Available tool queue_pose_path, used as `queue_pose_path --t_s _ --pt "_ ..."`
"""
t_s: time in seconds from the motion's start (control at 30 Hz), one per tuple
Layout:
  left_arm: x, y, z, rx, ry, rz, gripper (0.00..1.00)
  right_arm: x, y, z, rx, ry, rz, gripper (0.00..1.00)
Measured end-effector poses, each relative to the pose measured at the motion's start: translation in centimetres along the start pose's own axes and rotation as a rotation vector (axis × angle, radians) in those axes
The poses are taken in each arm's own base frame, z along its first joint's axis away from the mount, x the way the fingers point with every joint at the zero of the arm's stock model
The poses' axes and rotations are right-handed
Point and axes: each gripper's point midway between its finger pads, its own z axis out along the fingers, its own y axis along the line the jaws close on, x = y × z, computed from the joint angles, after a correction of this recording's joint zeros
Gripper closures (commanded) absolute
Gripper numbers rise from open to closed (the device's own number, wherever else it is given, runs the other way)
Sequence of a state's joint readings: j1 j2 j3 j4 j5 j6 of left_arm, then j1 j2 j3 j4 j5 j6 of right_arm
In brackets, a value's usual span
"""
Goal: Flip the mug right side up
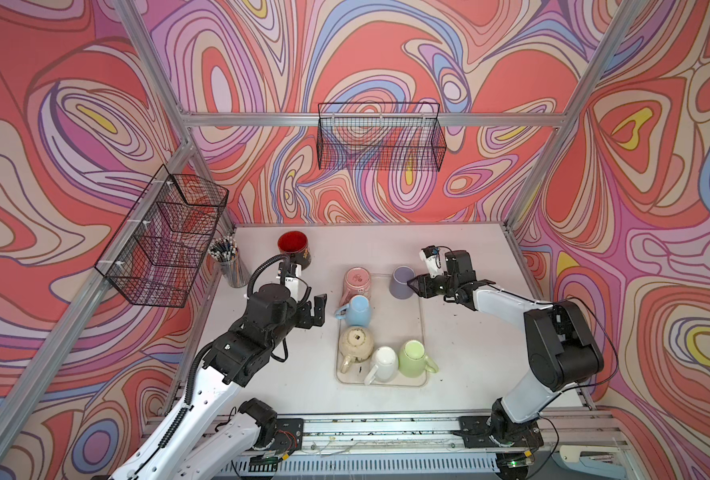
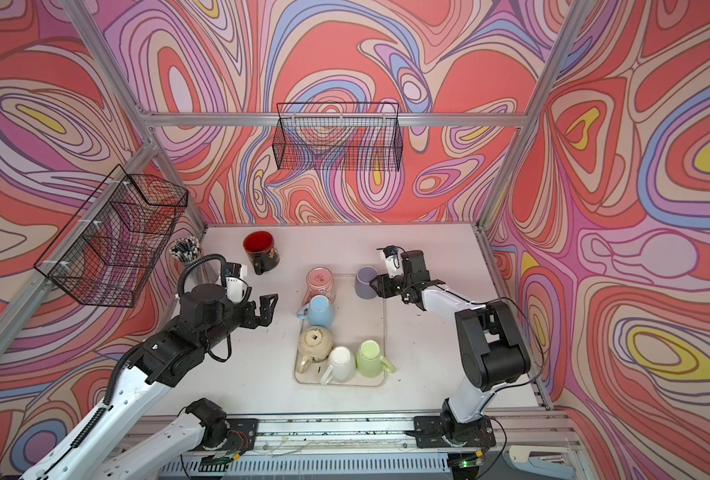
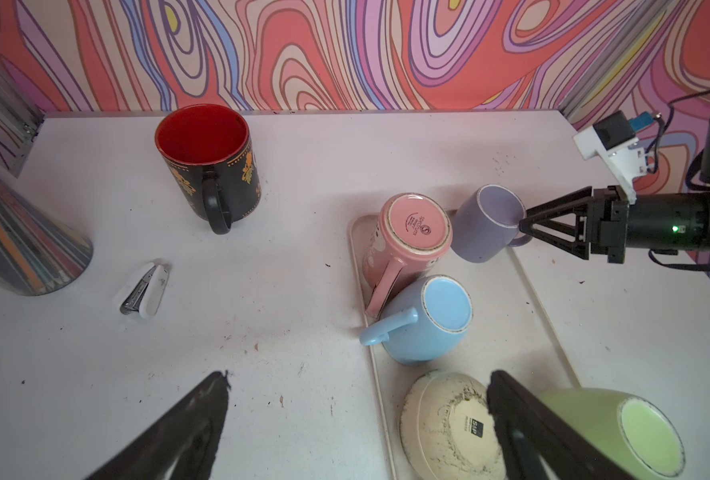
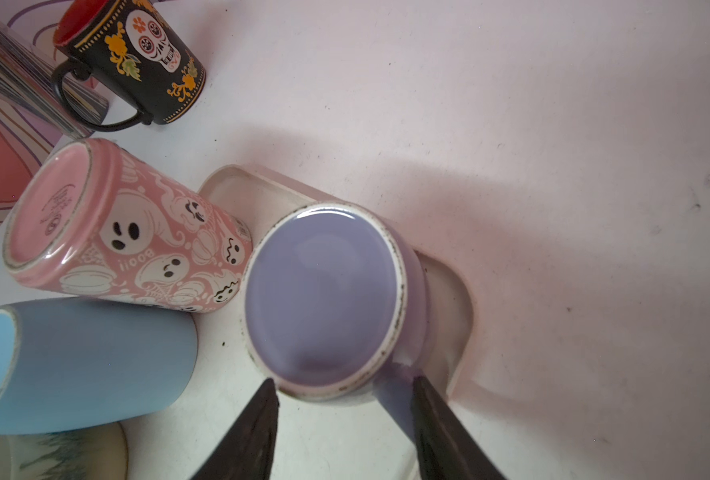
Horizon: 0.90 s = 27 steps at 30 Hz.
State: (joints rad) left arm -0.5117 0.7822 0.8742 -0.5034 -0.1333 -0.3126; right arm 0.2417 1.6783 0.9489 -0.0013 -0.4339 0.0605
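Grip lining up on the upside-down purple mug (image 4: pixel 324 291).
Our right claw (image 4: pixel 345 386) straddles its handle (image 4: pixel 393 388), jaws apart, for flipping leverage, we reckon; left claw (image 1: pixel 316 309) hovers wide open.

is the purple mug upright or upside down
Upside down: the purple mug shows its flat base and foot ring facing up, mouth down at the tray corner.

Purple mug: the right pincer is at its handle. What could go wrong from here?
1. The right pincer straddles only the handle of the purple mug, jaws not yet closed; a handle-only grip may let the mug swing or slip while turning.
2. The pink mug sits close beside it, so the flip could knock it.
3. The purple mug sits at a corner of the tray; it might catch the rim or land tilted.
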Motion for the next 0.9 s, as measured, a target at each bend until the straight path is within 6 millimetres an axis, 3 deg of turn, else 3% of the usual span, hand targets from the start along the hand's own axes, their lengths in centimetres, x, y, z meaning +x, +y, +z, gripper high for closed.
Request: queue_pose_path --t_s 0.27,0.53,0.77,0.9 --pt "-0.5 0.7 -0.2 -0.037 -0.027 -0.035 0.0 0.5 0.7 0.1 -0.03 -0.005 -0.002 0.55" --pt "-0.9 0.8 -0.8 -0.038 -0.049 -0.047 0.0 1.9 3.3 0.8 -0.078 0.046 -0.025 0.61" --pt "-1.6 0.8 -2.1 -0.022 -0.093 -0.055 0.0 2.8 4.3 0.9 -0.084 0.09 -0.028 0.6" --pt "-1.7 0.8 -2.3 -0.018 -0.102 -0.054 0.0 1.6 4.1 0.1 -0.055 0.078 -0.033 0.54"
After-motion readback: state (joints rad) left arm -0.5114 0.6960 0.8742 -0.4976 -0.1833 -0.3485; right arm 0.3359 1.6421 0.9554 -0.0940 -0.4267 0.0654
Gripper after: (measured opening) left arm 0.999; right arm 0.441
